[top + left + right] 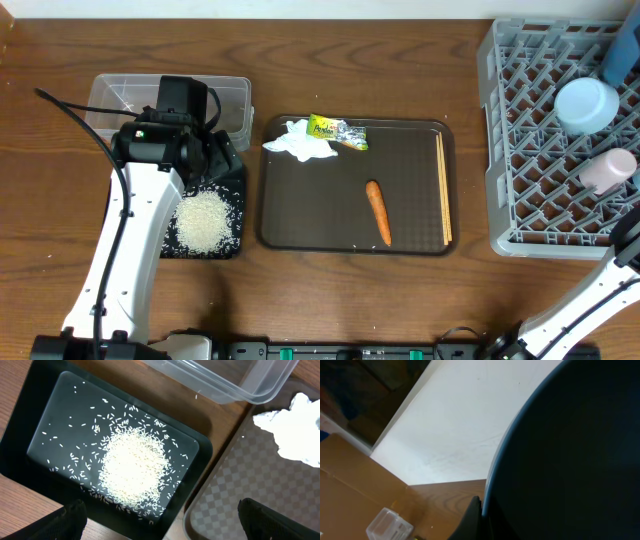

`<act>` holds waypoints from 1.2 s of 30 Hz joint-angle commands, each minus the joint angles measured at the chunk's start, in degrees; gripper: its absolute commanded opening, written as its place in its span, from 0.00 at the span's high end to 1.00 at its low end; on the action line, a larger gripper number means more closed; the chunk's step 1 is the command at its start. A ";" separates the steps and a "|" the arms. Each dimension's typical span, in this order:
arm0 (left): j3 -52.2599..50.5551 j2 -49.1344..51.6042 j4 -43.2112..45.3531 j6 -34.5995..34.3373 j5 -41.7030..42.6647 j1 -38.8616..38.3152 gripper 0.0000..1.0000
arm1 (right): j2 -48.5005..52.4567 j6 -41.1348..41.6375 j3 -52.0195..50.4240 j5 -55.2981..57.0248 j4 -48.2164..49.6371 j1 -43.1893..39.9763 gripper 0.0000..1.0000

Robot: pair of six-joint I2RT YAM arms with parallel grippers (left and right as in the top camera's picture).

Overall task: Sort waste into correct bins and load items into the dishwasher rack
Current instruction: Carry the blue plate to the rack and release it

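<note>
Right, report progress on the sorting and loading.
Done: rice in the black tray; light-blue cup and small pale-pink cup in the rack. In hand: right gripper shut on the blue bowl. Remaining: tissue, wrapper, carrot, chopsticks on the brown tray; left gripper open over the rice.

Left side: rice (pixel 205 220) sits in the shallow tray (pixel 50 420), with the tub (pixel 232 100) right behind it. The middle serving tray (pixel 300 200) has the tissue (pixel 295 142) and snack wrapper (pixel 337 130) at its far edge, the carrot (pixel 378 210) near-centre and the chopsticks (pixel 444 188) along its right side. The dish rack (pixel 520 150) on the right holds a cup (pixel 587 103), with another cup (pixel 607 170) nearer.

Brown tray (pixel 310 215) mid wooden table (pixel 380 60); white panel (pixel 460 415) and small clear block (pixel 387 525) in right wrist view.
</note>
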 commanded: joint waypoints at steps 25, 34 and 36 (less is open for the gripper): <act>0.61 -0.20 -0.07 -0.55 -0.48 0.20 0.01 | 0.59 -2.10 0.68 1.97 -22.69 -4.70 0.99; 0.61 -0.20 -0.07 -0.55 -0.48 0.20 0.01 | -3.48 -14.05 0.70 26.49 -46.75 -5.42 0.93; 0.61 -0.20 -0.07 -0.55 -0.48 0.20 0.01 | -5.31 -15.76 0.72 34.47 -51.45 -5.42 0.85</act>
